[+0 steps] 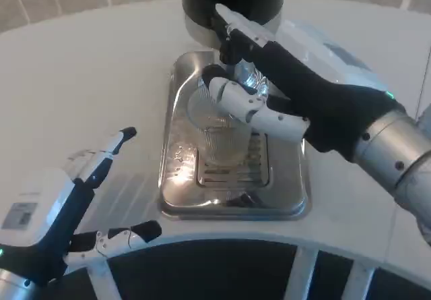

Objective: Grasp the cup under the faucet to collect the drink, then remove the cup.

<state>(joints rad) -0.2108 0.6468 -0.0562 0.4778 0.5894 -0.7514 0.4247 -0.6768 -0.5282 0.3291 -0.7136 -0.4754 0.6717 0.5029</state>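
Standing upright, mouth up, the clear cup [219, 135] sits on the steel drip tray [289, 192] below the black dispenser [232, 0], with the right robot hand [259, 101] at the tap above it. Left robot hand [74, 199] hovers spread, empty, over the white worktop [87, 77].

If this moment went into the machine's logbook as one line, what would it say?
right robot hand: at dispenser tap | cup: over drip tray, below dispenser | left robot hand: open, waiting
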